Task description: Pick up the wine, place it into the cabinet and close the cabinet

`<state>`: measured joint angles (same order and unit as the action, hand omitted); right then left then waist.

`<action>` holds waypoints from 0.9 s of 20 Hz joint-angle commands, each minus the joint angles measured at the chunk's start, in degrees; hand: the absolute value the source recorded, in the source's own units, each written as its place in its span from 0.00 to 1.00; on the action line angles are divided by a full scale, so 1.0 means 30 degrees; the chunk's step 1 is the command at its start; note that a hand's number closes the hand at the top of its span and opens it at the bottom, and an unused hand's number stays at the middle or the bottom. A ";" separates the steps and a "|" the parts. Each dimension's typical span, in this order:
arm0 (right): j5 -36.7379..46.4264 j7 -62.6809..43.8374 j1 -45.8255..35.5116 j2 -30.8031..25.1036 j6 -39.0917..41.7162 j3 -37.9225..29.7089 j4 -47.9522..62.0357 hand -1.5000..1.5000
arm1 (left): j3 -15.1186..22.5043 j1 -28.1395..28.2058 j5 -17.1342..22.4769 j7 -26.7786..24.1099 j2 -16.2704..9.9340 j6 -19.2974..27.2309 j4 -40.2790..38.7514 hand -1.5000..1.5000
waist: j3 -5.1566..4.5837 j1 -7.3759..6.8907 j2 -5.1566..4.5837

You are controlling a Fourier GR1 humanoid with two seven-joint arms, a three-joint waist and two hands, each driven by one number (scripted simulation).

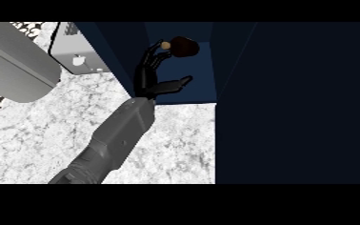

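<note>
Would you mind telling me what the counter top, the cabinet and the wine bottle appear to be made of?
The counter top looks like polished stone, judging by its white-grey speckled mottling. The cabinet seems painted wood or laminate: flat, uniform dark blue, matte. The wine bottle looks like dark reddish glass with a tan, cork-like stopper, though that is uncertain.

The cabinet (184, 93) stands at the back of the counter (42, 124). Its open door (288, 105) reaches forward on the cabinet's right. The wine bottle (181, 46) is tipped over inside the cabinet, near its back. The one hand (150, 78) in view is inside the cabinet too, just left of the bottle. A toaster (74, 52) sits on the counter, left of the cabinet.
</note>
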<state>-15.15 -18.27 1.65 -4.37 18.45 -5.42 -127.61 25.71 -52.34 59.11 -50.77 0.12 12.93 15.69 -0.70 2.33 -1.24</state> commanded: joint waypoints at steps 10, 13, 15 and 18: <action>-0.0438 -0.0062 0.1053 0.0066 -0.0083 -0.0500 -0.0906 0.00 | 0.1208 0.3667 -0.1521 0.0527 -0.1764 0.2590 0.6705 0.00 | 0.0254 -0.1233 0.0634; 0.0667 -0.1053 0.0223 0.0384 -0.0905 0.0579 -0.1338 0.00 | 0.2799 0.5308 -0.2578 0.1667 -0.1263 0.3919 1.0208 0.00 | 0.0247 -0.1346 0.0649; 0.0454 0.0349 0.1866 0.0438 0.0141 0.0281 -0.1220 0.00 | 0.3472 0.6680 -0.2861 0.2805 -0.2498 0.4097 1.2982 0.00 | 0.0264 -0.1372 0.0703; 0.1282 -0.0923 0.0713 0.0805 -0.1007 0.1166 -0.1689 0.00 | 0.4351 0.8255 -0.3330 0.4551 -0.4132 0.4530 1.6894 0.00 | 0.0246 -0.1300 0.0618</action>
<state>-13.74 -19.78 4.73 -3.26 17.33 -4.03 -131.66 35.82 -33.32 50.96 -42.14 -7.34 23.81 53.17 -0.03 -1.33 0.53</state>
